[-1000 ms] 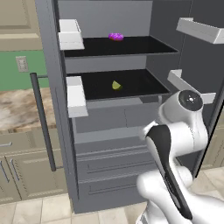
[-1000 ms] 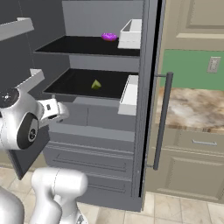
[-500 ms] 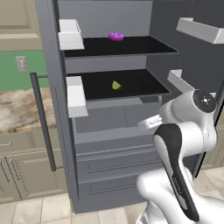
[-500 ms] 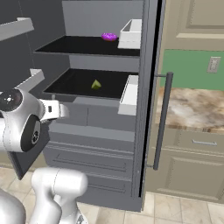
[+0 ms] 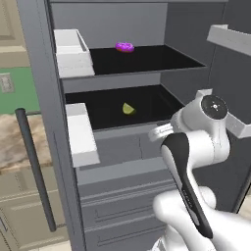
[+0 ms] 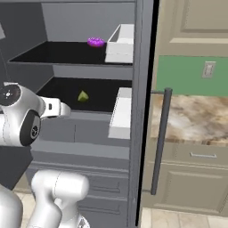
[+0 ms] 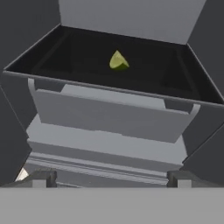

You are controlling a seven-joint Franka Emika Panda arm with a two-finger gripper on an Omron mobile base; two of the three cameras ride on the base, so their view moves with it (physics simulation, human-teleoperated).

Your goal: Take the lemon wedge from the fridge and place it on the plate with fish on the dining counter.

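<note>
The lemon wedge is a small yellow-green piece lying alone on the lower black shelf of the open grey fridge. My gripper is open with nothing between its fingers. It faces that shelf from in front and slightly above, well short of the wedge. In the base views my white arm rises in front of the fridge's lower drawers. The plate with fish and the dining counter are out of view.
A purple lumpy item sits on the upper shelf. White door bins hang on the open door, whose long handle stands before a marbled wall counter. A grey drawer front lies below the shelf.
The whole picture has shifted and grown a little, so the base has come closer to the fridge. The arm's upper joint has swung slightly. The gripper stays open.
</note>
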